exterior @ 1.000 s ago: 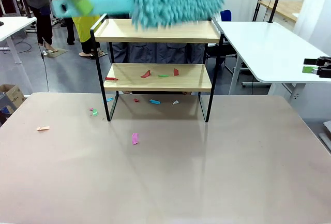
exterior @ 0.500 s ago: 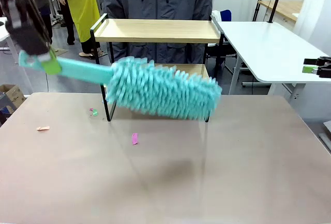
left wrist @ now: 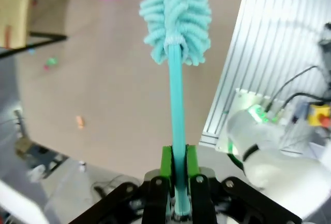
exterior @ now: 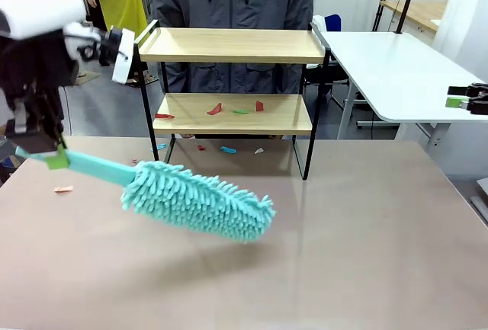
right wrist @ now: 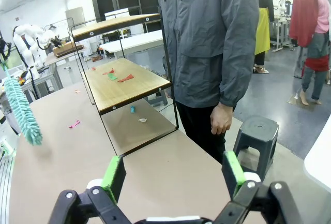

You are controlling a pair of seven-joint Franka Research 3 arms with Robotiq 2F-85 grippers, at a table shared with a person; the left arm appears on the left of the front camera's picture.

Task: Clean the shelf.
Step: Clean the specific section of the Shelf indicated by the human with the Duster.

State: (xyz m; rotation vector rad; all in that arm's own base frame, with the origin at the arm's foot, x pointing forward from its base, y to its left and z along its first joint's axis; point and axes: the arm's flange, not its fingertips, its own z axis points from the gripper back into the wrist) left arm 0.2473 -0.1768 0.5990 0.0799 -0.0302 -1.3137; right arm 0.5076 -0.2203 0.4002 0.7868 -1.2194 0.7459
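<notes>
Gripping a teal duster point(exterior: 198, 202), left end effector point(exterior: 52, 155); right end effector point(right wrist: 173, 175) agape; paper scraps point(exterior: 216, 109) across shelf point(exterior: 232, 46), table point(exterior: 366, 231).

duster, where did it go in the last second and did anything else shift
The duster, in the left gripper with jaws shut on its handle, swung from above the top board of the shelf down and toward the robot, now over the table in front of it. The shelf, the scraps on its lower board and the open right gripper stayed put.
</notes>
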